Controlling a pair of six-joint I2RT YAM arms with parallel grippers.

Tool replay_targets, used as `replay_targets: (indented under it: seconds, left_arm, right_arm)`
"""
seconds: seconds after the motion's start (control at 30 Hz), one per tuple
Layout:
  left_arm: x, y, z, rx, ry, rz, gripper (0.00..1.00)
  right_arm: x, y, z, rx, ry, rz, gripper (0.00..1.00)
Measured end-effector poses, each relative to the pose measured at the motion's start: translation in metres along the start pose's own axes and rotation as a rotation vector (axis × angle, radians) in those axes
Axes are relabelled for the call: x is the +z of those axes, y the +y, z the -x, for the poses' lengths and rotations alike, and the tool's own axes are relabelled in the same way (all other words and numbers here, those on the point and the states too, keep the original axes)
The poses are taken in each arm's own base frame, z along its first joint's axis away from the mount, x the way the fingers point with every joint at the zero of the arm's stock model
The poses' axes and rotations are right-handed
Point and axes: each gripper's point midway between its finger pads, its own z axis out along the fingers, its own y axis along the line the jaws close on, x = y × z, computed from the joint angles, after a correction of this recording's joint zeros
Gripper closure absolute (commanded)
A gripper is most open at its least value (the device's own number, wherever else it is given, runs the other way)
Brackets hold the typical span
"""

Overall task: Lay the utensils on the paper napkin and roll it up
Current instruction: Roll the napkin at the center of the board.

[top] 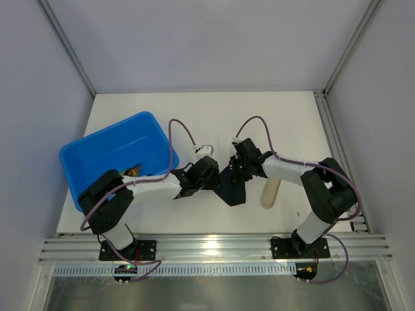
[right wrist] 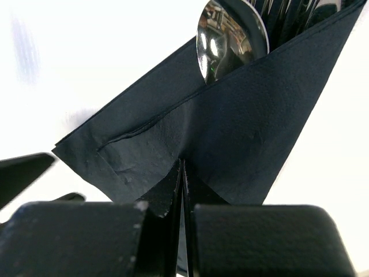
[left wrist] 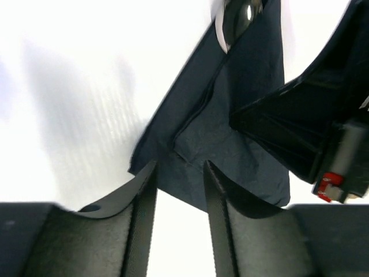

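While the right jaws are pressed together, pinching a fold of the paper napkin point(right wrist: 242, 127), the left jaws stand apart just short of its near edge, holding nothing. The napkin lies on the table point(top: 292, 116) between the arms, folded over the utensils point(right wrist: 230, 46), whose spoon end pokes out beyond. A beige cylinder point(top: 270, 192) lies just right; a blue tub point(top: 110, 152) sits farther left.
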Motion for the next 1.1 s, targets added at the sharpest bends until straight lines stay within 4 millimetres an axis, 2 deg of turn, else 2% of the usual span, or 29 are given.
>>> replay_targets:
  seconds: [0.1, 0.17, 0.27, 0.43, 0.73, 0.93, 1.07, 1.1]
  left_arm:
    - [-0.012, 0.002, 0.015, 0.008, -0.023, 0.045, 0.46]
    - [-0.019, 0.005, 0.020, 0.008, -0.028, 0.069, 0.45]
    - [-0.026, 0.013, 0.017, 0.005, -0.012, 0.100, 0.43]
    - [-0.027, 0.022, 0.009, -0.017, 0.015, 0.126, 0.43]
    - [-0.008, 0.034, -0.002, -0.073, 0.071, 0.152, 0.50]
    - [0.003, 0.035, -0.008, -0.098, 0.094, 0.141, 0.52]
    - [0.005, 0.030, -0.007, -0.115, 0.088, 0.118, 0.58]
    - [0.006, 0.030, -0.008, -0.116, 0.090, 0.114, 0.63]
  right_arm:
    - [0.000, 0.000, 0.000, 0.001, -0.002, 0.003, 0.96]
    - [0.001, 0.001, 0.001, 0.000, -0.004, 0.006, 0.96]
    - [0.001, 0.002, 0.001, 0.000, -0.006, 0.010, 0.96]
    - [0.001, 0.003, 0.001, -0.001, -0.007, 0.016, 0.96]
    - [0.001, 0.003, 0.001, -0.001, -0.007, 0.016, 0.96]
    - [0.001, 0.003, 0.001, -0.001, -0.007, 0.016, 0.96]
    - [0.002, 0.003, 0.001, -0.001, -0.008, 0.017, 0.96]
    - [0.002, 0.003, 0.002, -0.001, -0.008, 0.018, 0.96]
